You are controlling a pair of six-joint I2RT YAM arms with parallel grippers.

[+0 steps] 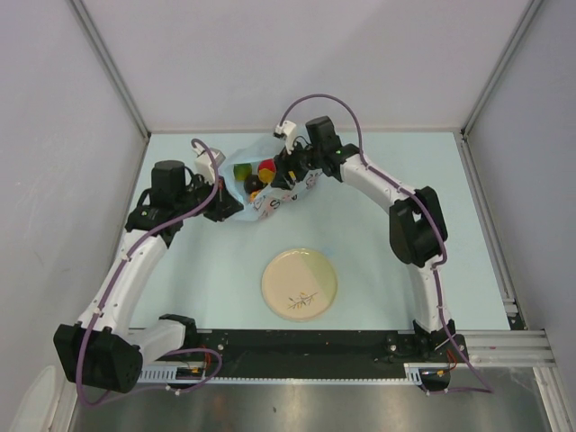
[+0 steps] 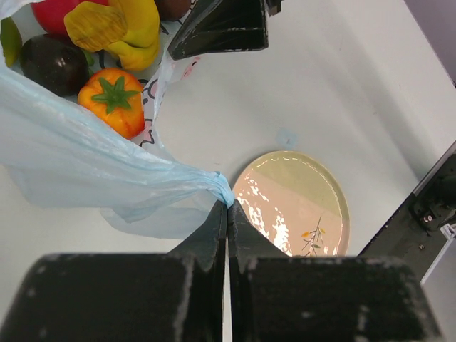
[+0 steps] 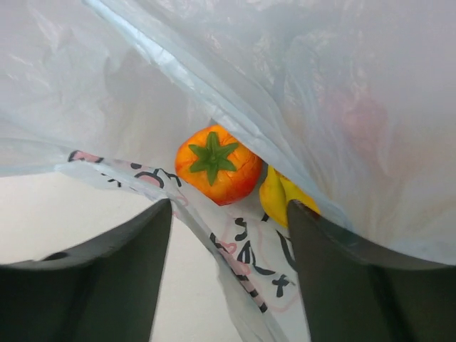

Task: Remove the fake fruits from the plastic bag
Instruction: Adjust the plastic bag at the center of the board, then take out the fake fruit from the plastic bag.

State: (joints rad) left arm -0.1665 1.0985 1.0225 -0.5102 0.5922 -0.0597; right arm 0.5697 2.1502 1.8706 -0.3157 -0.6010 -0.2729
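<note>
The plastic bag [image 1: 256,184] lies at the back of the table with its mouth open. My left gripper [image 1: 225,205] is shut on the bag's light-blue edge [image 2: 178,185], its fingertips [image 2: 226,206] pinching the plastic. My right gripper [image 1: 288,175] is open at the bag's mouth [image 3: 320,107], and the printed lower edge [image 3: 242,249] runs between its fingers. Inside are the orange fruit with a green top [image 3: 217,164] [image 2: 114,100], the yellow banana [image 3: 281,199] [image 2: 125,25], the red apple [image 2: 60,11], the dark purple one [image 2: 53,64] and the green one [image 1: 241,171].
A round beige plate with a twig drawing [image 1: 300,283] lies on the table in front of the bag and also shows in the left wrist view [image 2: 292,203]. Grey walls close in the back and sides. A black rail [image 1: 297,346] runs along the near edge.
</note>
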